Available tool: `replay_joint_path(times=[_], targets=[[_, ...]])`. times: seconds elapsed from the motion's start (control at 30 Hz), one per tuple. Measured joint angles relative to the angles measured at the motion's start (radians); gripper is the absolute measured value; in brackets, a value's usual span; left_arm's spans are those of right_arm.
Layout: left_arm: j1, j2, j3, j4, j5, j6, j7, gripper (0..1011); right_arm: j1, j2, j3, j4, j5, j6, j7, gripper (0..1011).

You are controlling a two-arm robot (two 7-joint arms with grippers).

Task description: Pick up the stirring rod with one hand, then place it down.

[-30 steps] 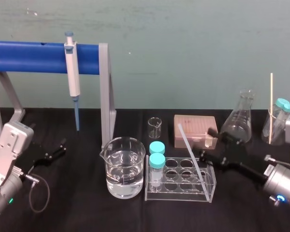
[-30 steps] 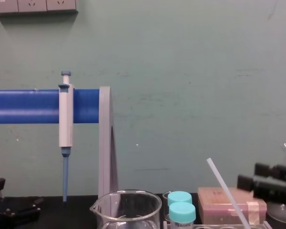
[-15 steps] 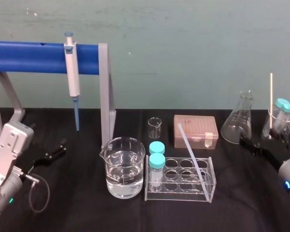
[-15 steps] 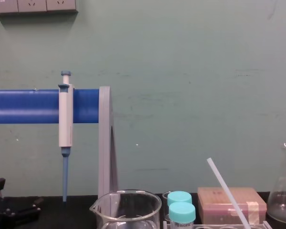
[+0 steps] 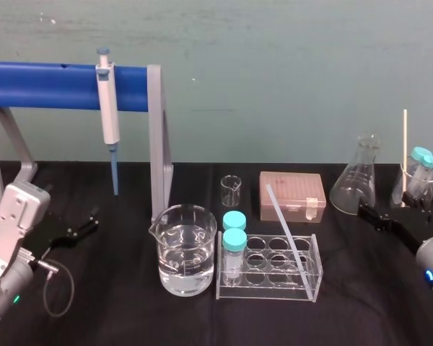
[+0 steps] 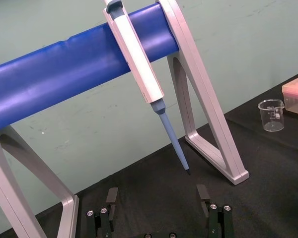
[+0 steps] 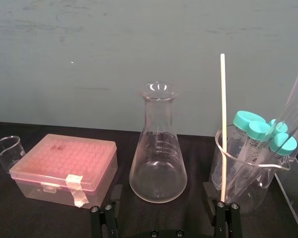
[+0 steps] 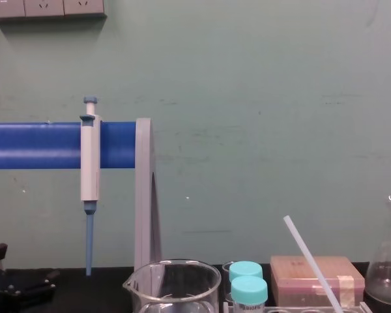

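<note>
The stirring rod, thin and translucent white, leans in the clear tube rack, its top tilted towards the pink box; its upper part shows in the chest view. My right gripper is open and empty at the right edge of the table, well apart from the rod, in front of the conical flask. Its fingers stand wide apart in the right wrist view. On the left side, below the pipette stand, my left gripper rests open and empty.
A beaker of water stands left of the rack, beside two teal-capped tubes. Behind are a small beaker, a pink tip box and a beaker of capped tubes with a wooden stick. A pipette hangs on the blue stand.
My right gripper opened, left the rod and pulled back to the right, away from the rack. The rod stays leaning in the rack. The left arm has not moved.
</note>
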Motion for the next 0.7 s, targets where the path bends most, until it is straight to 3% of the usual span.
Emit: replay_joint_path(times=[0.7], targets=[[0.000, 0.000, 0.000, 0.000, 0.000, 0.000, 0.000, 1000, -0.002, 0.002, -0.001, -0.003, 0.001, -0.013, 0.007, 1002]])
